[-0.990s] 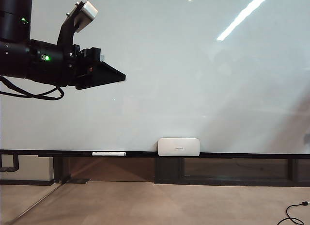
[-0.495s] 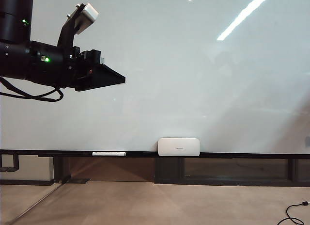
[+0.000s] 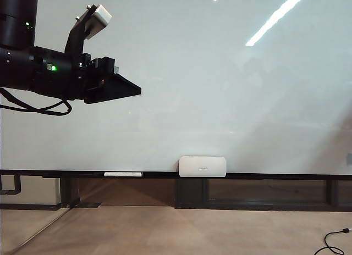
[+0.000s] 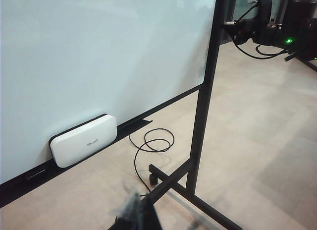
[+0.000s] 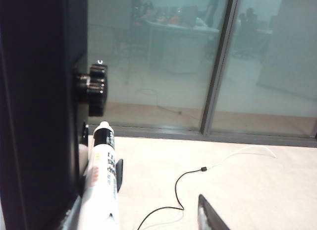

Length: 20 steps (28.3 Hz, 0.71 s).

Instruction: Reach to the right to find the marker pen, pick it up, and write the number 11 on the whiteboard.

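Observation:
The marker pen [image 5: 102, 195], white with a black band under its cap, stands against a dark post [image 5: 34, 116] in the right wrist view. My right gripper [image 5: 138, 212] is open around it, with the pen close to one finger and the other finger [image 5: 212, 217] far off. This gripper is out of the exterior view. The whiteboard [image 3: 220, 101] fills the exterior view and is bare; the number 11 is not in view. My left gripper [image 3: 132, 90] hangs before the board's upper left, pointing right. Its dark fingertips [image 4: 141, 215] lie together, shut on nothing.
A wide white rounded box [image 3: 202, 166] sits on the board's dark lower rail [image 3: 275, 176] and also shows as the white box [image 4: 84, 141]. A slim white stick [image 3: 123, 173] lies on the rail to its left. The stand's legs [image 4: 198, 141] and a cable [image 4: 148, 145] cross the floor.

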Each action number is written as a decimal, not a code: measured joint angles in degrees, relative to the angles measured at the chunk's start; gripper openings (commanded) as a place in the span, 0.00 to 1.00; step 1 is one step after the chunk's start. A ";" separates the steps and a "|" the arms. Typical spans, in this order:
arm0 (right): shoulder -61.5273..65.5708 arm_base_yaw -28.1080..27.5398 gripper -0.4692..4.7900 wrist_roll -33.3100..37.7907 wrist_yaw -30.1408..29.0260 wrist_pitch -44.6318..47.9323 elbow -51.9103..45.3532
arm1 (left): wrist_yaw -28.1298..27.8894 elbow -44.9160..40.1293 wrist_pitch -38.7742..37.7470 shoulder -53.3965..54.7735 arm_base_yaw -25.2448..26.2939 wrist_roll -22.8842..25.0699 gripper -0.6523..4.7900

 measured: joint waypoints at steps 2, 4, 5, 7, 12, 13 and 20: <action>0.00 -0.04 0.65 0.09 -0.66 -0.13 0.00 | 0.00 -0.02 -0.26 0.00 0.00 0.00 0.11; 0.00 0.00 0.66 0.11 -0.74 -0.48 0.00 | 0.00 -0.02 -0.26 0.00 0.00 0.00 0.11; 0.00 0.07 0.66 0.13 -0.83 -0.72 0.00 | 0.00 -0.02 -0.31 0.00 0.00 0.09 0.11; 0.00 0.13 0.66 0.13 -1.09 -0.96 0.00 | -0.04 -0.02 -0.61 0.00 0.00 0.22 0.11; 0.00 0.57 0.68 0.15 -0.70 -1.11 0.00 | -1.27 -0.02 -1.44 0.00 0.02 1.18 0.11; 0.00 0.79 0.68 0.15 -0.55 -1.11 0.00 | -1.27 -0.02 -1.55 0.00 0.02 1.33 0.11; 0.00 1.53 0.68 0.15 0.70 -1.11 0.00 | -1.27 -0.02 -2.58 0.00 0.02 2.23 0.11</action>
